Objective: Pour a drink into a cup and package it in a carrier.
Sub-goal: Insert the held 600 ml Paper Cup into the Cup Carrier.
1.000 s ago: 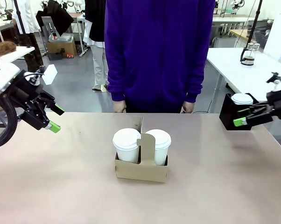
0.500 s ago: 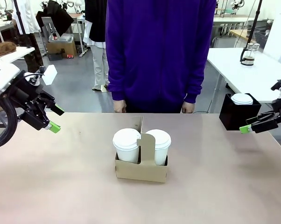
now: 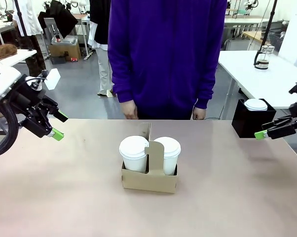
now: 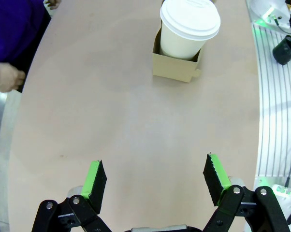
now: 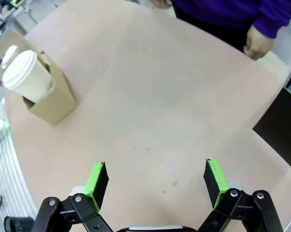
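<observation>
Pale and bare along its near edge, the bench (image 3: pixel 64 197) carried one brown carrier (image 3: pixel 149 178) at its middle, two lidded white cups (image 3: pixel 133 153) seated in its slots. One person's hands (image 3: pixel 130 111) hung at the far edge. Left gripper (image 3: pixel 55 125) and right gripper (image 3: pixel 267 131) hovered at the side edges, both spread wide and empty. Packaging looked finished; next would likely be handover.

Table (image 3: pixel 64 197) under carrier (image 3: pixel 149 179), apparently black box (image 3: pixel 247 121)
</observation>
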{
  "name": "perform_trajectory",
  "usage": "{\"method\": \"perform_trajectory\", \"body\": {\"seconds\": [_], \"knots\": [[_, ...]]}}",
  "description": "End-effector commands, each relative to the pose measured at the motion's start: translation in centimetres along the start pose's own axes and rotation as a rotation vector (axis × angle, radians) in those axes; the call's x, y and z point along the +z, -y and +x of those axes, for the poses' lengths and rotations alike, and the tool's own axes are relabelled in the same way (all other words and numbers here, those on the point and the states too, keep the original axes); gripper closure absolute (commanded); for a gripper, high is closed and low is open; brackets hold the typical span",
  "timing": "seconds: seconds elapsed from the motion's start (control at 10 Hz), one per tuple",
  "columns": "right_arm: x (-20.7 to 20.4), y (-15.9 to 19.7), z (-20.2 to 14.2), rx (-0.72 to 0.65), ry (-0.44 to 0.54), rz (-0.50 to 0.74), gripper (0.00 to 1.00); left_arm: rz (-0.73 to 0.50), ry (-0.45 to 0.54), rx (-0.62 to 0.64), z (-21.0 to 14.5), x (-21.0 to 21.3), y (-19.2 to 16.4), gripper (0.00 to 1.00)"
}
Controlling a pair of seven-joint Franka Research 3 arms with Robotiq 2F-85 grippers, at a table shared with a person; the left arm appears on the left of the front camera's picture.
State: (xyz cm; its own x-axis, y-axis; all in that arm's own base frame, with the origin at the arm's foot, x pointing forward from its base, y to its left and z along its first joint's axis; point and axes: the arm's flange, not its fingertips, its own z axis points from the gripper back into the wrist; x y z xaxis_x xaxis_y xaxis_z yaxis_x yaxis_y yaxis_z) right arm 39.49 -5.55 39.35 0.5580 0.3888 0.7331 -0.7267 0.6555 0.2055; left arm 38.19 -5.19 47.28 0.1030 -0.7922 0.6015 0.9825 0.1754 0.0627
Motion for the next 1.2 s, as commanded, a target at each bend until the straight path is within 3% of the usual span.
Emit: {"method": "perform_trajectory", "body": {"seconds": [0.0,1.1], "knots": [[0.13,0.04,-0.02,0.020,-0.002,-0.006,0.00,-0.007,0.011,-0.010,-0.05,0.19,0.04,0.00],[0.13,0.04,-0.02,0.020,-0.002,-0.006,0.00,-0.007,0.011,-0.010,-0.05,0.19,0.04,0.00]]}}
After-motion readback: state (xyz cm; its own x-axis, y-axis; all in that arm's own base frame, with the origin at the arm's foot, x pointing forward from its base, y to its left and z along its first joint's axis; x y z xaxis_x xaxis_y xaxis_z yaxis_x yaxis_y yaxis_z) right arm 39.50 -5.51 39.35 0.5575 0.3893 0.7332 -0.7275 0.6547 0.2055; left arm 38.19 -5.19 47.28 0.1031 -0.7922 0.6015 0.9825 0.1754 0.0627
